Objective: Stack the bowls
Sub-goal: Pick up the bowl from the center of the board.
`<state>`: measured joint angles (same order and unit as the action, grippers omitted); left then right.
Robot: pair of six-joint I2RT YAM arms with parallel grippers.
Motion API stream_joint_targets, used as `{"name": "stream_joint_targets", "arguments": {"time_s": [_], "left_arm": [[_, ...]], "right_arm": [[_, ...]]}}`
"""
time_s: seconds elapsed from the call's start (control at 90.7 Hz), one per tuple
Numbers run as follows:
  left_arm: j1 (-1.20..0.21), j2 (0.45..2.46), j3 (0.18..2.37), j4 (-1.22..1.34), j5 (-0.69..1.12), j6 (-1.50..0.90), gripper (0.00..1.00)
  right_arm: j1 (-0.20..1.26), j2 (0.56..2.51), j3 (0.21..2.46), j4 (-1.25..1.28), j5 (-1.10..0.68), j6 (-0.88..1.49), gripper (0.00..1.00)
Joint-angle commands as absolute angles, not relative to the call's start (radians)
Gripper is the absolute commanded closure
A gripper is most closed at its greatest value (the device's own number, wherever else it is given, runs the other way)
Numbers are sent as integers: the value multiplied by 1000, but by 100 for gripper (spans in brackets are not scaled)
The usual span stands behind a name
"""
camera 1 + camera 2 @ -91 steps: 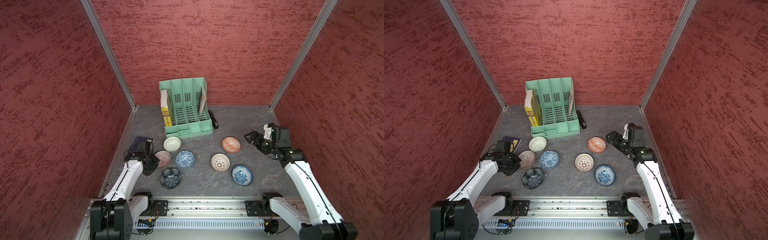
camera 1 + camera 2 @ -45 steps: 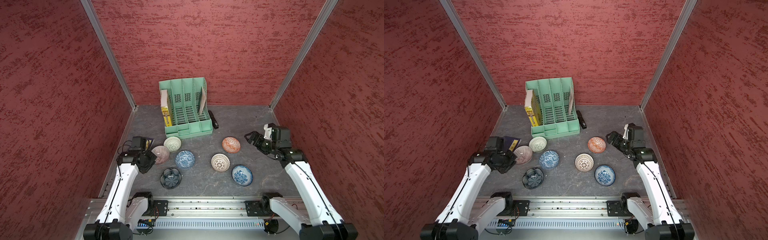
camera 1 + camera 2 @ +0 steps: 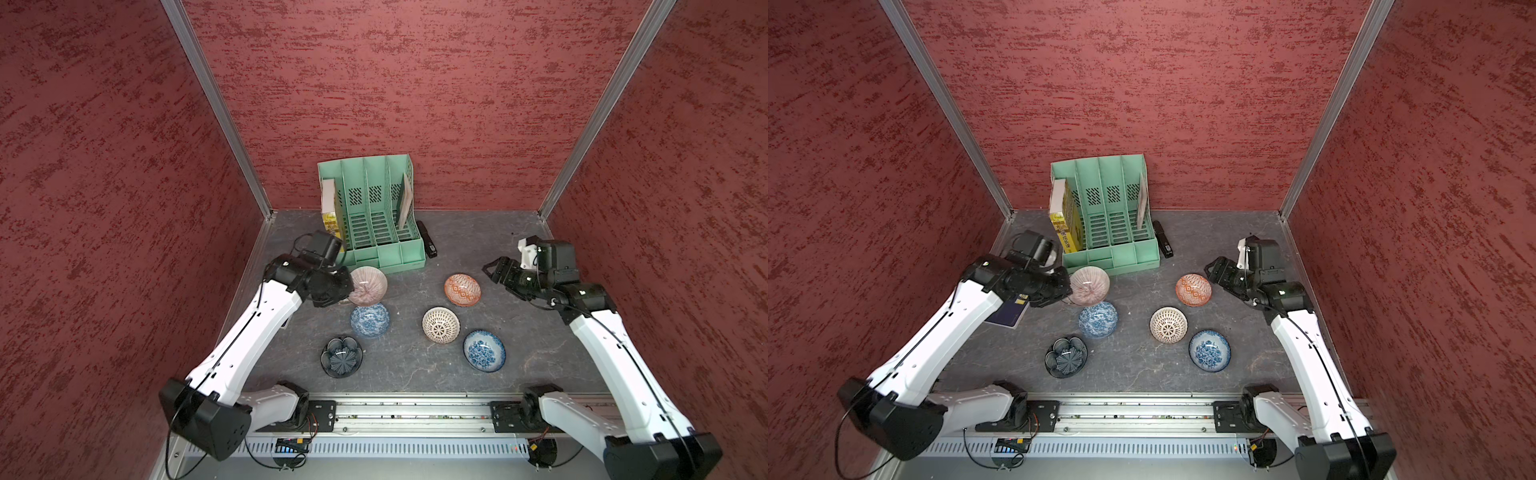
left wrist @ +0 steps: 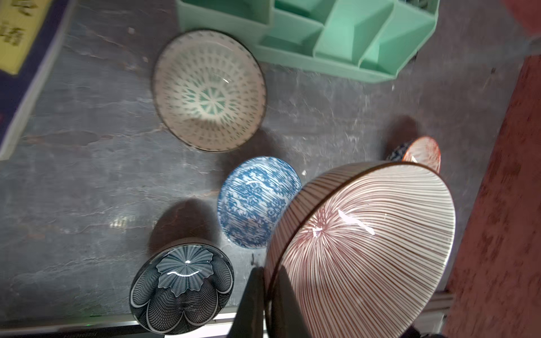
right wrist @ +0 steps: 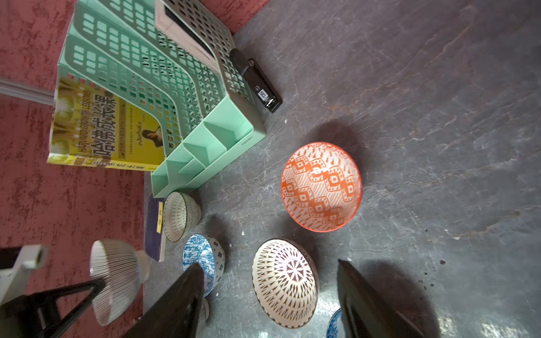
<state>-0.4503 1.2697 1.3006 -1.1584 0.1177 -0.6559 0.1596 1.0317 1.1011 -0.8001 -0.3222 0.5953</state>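
- Left wrist view shows my left gripper [image 4: 268,282] clamped on the rim of the pink-striped bowl [image 4: 366,243], one finger inside the wall and one outside. The bowl hangs tilted, clear of the table [image 4: 87,175].
- In both top views this bowl floats at 6 o'clock of the mint file organiser [image 3: 374,216], close to its front edge.
- The green-lattice bowl [image 4: 209,90] stands on the table and does not show from above; I judge it lies under my left hand, left of the held one, and is not my target.
- The blue-white bowl [image 3: 370,320] sits at 6 o'clock of the held bowl, and the dark flower-shaped bowl [image 3: 341,356] at 7 o'clock of that.
- My right gripper [image 3: 492,269] is spread and empty, with the orange-red bowl [image 3: 462,289] near it at 8 o'clock.
- The brown-lattice bowl [image 3: 441,325] lies at 7 o'clock of the orange-red one, and the second blue-white bowl [image 3: 484,350] at 4 o'clock of the brown-lattice one.
- No bowl is nested yet.
- I judge these to be glazed ceramic: rigid, slick and quick to chip, with fair weight for their size.
- A rim pinch is a thin hold, so the bowl may swing or slide.
- I want it level and centred over its partner, lowered until it seats, and only then let go.
- For the rest, I would take the rim the same way.
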Motion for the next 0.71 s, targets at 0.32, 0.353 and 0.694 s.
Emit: {"name": "stream_joint_targets", "arguments": {"time_s": [0.32,0.353,0.694], "left_arm": [[-738,1502,1498,-1044,144,-602,100],[-743,1509,1499,-1037,145,-603,100],[-773,1559,1523,-1061,114,-603,100]], "right_arm": [[385,1147,1270,-920,-360,635,43],[402,1156,1272,-924,-346,635,43],[543,1313,1343,-1013,-312,596,46]]}}
